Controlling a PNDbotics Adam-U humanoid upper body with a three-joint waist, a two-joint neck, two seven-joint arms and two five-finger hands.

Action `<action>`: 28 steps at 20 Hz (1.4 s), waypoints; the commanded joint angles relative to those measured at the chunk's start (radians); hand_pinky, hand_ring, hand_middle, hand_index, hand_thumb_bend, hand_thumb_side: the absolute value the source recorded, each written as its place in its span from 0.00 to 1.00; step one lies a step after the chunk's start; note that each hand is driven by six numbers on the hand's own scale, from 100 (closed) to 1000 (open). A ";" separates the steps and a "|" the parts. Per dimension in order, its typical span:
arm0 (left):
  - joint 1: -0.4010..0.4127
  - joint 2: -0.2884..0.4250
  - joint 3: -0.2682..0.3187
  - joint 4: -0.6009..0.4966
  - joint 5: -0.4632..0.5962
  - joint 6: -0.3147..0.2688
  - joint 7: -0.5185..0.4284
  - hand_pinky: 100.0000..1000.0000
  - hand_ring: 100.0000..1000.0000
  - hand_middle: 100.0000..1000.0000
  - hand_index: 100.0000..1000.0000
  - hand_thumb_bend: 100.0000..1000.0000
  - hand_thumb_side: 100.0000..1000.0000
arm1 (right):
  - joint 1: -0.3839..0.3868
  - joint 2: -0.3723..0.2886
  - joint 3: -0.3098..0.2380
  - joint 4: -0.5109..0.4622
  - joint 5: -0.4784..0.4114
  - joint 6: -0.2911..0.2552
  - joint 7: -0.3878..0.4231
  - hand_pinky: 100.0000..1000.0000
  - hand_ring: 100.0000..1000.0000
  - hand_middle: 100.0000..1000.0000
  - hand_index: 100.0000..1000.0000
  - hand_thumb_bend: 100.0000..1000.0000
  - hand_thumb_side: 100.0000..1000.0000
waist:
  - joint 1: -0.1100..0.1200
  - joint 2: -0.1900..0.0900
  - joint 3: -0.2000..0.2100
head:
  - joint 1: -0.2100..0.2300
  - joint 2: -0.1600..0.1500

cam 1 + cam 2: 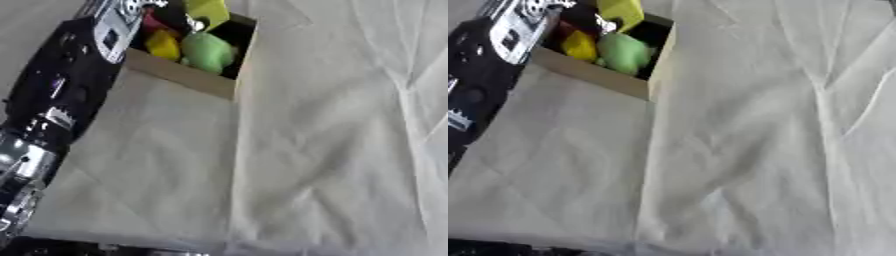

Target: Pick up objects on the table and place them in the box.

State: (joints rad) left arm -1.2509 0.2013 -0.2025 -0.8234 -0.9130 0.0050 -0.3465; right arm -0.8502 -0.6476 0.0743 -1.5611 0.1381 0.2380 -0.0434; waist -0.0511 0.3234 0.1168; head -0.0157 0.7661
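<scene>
Nearest me the table [332, 165] lies under a creased white cloth, with no loose objects on the part I can see. Farther back the left arm [61, 90] reaches up into the cardboard box [188, 75]. Inside sit a green piece [207, 51] and a yellow one [164, 44], probably light, rounded toys, best taken round the middle. At the top edge the left hand [592, 15] seems to pinch a yellow-green object [621, 11] over the box; the right hand is out of sight.

No text, label, brand, number or sign is readable anywhere in either eye view.
</scene>
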 commanded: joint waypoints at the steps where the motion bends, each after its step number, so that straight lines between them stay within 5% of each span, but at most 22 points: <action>1: -0.026 0.004 0.012 -0.011 -0.019 -0.030 -0.004 0.84 0.89 0.81 1.00 0.53 0.46 | -0.017 -0.019 -0.007 -0.015 -0.005 -0.002 0.004 0.78 0.76 0.59 0.79 0.00 0.69 | 0.014 -0.010 -0.002 | -0.004 0.004; 6: -0.029 0.012 0.019 -0.046 -0.005 -0.048 -0.010 0.83 0.89 0.80 0.96 0.54 0.45 | -0.012 -0.019 -0.008 -0.012 -0.004 -0.002 0.003 0.78 0.76 0.59 0.79 0.00 0.69 | 0.016 -0.016 0.002 | -0.010 0.004; 11: -0.004 0.054 0.016 -0.153 0.069 -0.027 0.024 0.82 0.87 0.78 0.86 0.21 0.32 | -0.003 -0.024 -0.009 -0.012 -0.004 -0.003 0.002 0.78 0.76 0.59 0.79 0.00 0.68 | 0.018 -0.029 0.013 | -0.021 0.004; 15: 0.070 0.166 -0.004 -0.385 0.233 -0.012 0.075 0.81 0.86 0.77 0.85 0.05 0.31 | 0.007 -0.040 -0.017 -0.021 -0.004 -0.006 -0.004 0.78 0.76 0.59 0.79 0.00 0.67 | 0.019 -0.039 0.034 | -0.045 0.004; 23: 0.371 0.476 0.072 -0.875 0.694 0.094 0.305 0.77 0.83 0.75 0.84 0.00 0.34 | 0.041 -0.071 -0.042 -0.044 -0.021 -0.007 -0.039 0.78 0.76 0.59 0.79 0.00 0.65 | 0.008 -0.049 0.060 | -0.124 0.004; 28: 0.615 0.531 0.149 -1.086 0.908 0.080 0.533 0.75 0.82 0.74 0.84 0.00 0.41 | 0.054 -0.077 -0.053 -0.066 -0.038 -0.012 -0.061 0.78 0.75 0.59 0.79 0.00 0.63 | -0.008 -0.048 0.067 | -0.159 0.004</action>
State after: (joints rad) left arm -0.6304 0.6926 -0.0858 -1.8491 -0.0522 0.0892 0.1366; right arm -0.7821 -0.6863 0.0368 -1.6018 0.1113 0.2270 -0.0955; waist -0.0491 0.3140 0.1838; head -0.1659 0.7661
